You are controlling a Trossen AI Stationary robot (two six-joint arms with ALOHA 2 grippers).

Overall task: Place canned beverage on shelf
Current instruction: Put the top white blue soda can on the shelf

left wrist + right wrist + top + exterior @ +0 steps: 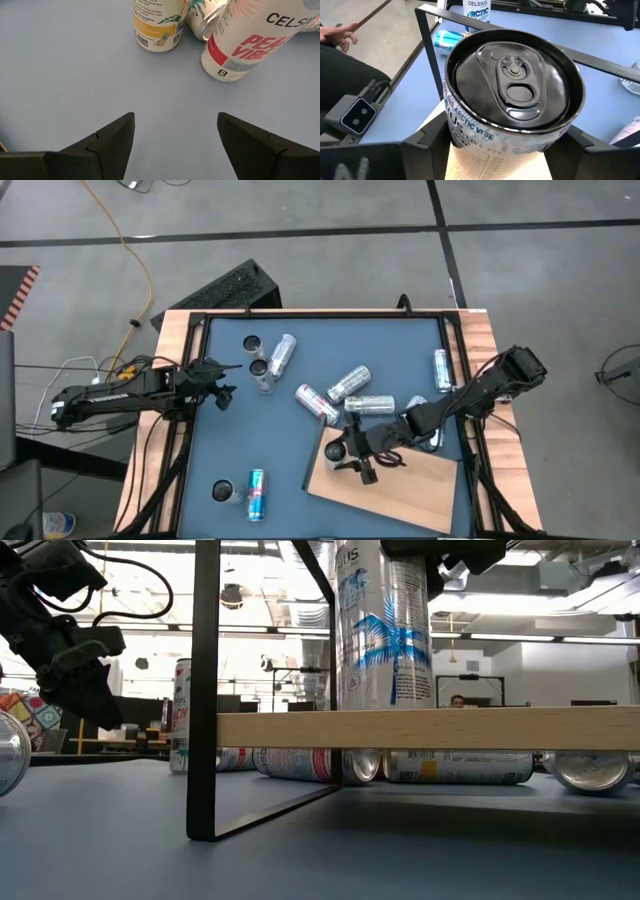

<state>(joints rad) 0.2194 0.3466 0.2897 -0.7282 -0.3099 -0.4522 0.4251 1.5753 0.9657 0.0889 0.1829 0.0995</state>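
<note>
grey tiled floor (pixel 300 220) (yellow cable (pixel 128 240) trailing), bright ceiling lights (pixel 560 602).

can (pixel 385 625) upright on shelf (pixel 430 730), cans (pixel 455 766) beneath

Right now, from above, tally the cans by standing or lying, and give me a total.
Standing cans on the table: 3
Standing can on the shelf: 1
Lying cans: at least 7
Total: at least 11 in sight
</note>
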